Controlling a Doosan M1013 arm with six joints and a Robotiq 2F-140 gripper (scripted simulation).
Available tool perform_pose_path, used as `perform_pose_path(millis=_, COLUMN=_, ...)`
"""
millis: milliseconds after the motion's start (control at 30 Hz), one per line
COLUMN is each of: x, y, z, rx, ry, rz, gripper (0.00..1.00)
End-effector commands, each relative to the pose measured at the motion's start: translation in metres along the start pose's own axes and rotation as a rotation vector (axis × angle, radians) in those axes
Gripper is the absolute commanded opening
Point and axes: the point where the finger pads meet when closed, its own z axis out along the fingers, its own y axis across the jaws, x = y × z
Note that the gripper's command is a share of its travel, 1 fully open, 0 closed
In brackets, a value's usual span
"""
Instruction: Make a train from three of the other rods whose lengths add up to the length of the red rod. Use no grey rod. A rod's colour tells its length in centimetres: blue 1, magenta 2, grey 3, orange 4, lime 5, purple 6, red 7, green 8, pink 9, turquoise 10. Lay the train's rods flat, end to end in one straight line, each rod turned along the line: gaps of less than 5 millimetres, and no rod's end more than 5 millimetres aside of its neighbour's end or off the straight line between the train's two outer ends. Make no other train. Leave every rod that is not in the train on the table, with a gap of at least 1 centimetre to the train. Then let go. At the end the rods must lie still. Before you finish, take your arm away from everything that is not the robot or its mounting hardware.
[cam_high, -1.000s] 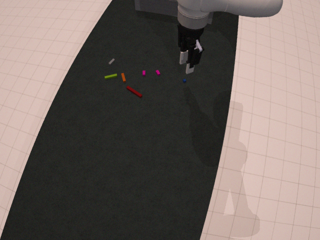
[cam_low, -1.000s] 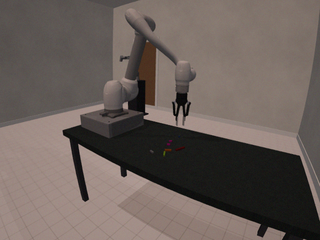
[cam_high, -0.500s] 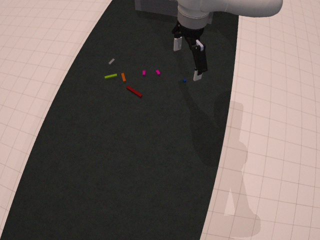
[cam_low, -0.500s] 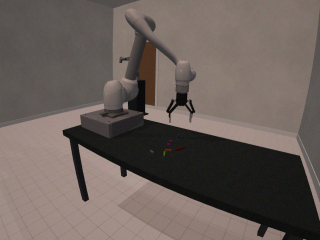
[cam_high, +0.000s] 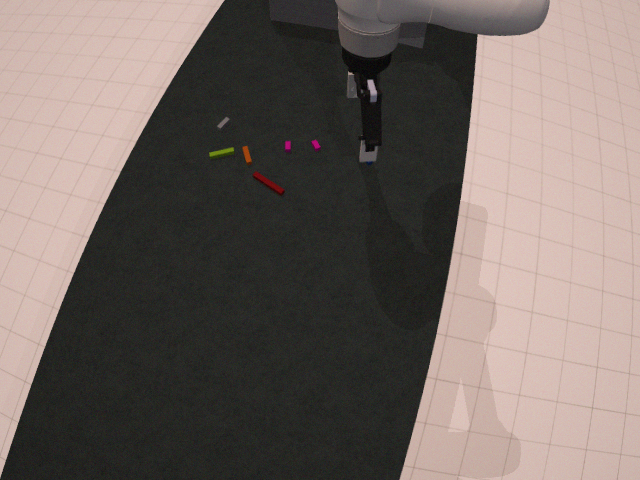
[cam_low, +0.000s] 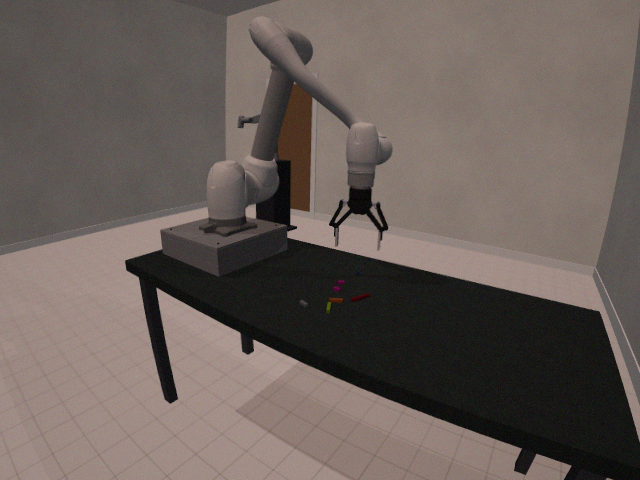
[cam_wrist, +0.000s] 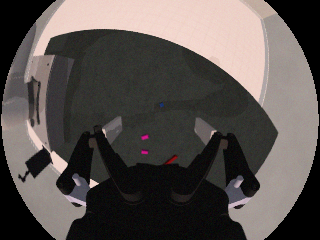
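Note:
My gripper (cam_low: 357, 240) is open and empty, high above the black table; it also shows in the wrist view (cam_wrist: 160, 130). A small blue rod (cam_high: 368, 163) lies on the table right below it, seen too in the wrist view (cam_wrist: 162, 104). Two magenta rods (cam_high: 287, 145) (cam_high: 315, 144) lie apart, left of the blue one. A red rod (cam_high: 268, 182) lies slanted nearer the front. An orange rod (cam_high: 247, 154) and a lime rod (cam_high: 221, 152) lie further left. A grey rod (cam_high: 222, 122) lies behind them. No rods touch.
The robot's grey base block (cam_low: 223, 246) stands at the table's far left end. The table's right edge (cam_high: 454, 217) runs close to the gripper's side.

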Motion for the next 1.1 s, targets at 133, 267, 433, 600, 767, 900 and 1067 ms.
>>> perform_pose_path(millis=133, x=-0.019, y=-0.007, z=0.004, rx=0.001, ry=-0.011, rz=0.299, gripper=1.00)
perform_pose_path(millis=267, x=-0.029, y=-0.012, z=0.006, rx=0.000, ry=-0.011, rz=0.462, gripper=1.00)
perform_pose_path(millis=433, x=-0.042, y=-0.018, z=0.009, rx=-0.001, ry=-0.011, rz=0.666, gripper=1.00)
perform_pose_path(millis=600, x=-0.053, y=-0.023, z=0.011, rx=-0.002, ry=-0.011, rz=0.850, gripper=1.00)
perform_pose_path(millis=767, x=-0.064, y=-0.029, z=0.014, rx=-0.003, ry=-0.010, rz=1.038, gripper=1.00)
perform_pose_path(millis=900, x=-0.073, y=-0.035, z=0.016, rx=-0.004, ry=-0.010, rz=1.191, gripper=1.00)
perform_pose_path(millis=1067, x=-0.074, y=-0.035, z=0.016, rx=-0.004, ry=-0.010, rz=1.219, gripper=1.00)
